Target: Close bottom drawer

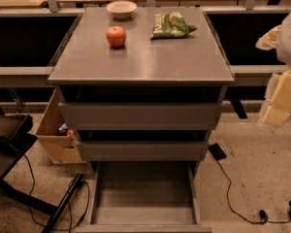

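The task is not yet begun: the bottom drawer (143, 195) stands pulled far out beneath the counter's (140, 57) front edge. The gripper (280, 101) hangs beyond the right edge, well apart from it; it is open.

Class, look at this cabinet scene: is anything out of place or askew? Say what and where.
The bottom drawer stands pulled far out toward the camera, while the two drawers above it sit much further in. The gripper hangs at the right edge, apart from the cabinet. Nothing looks spilled.
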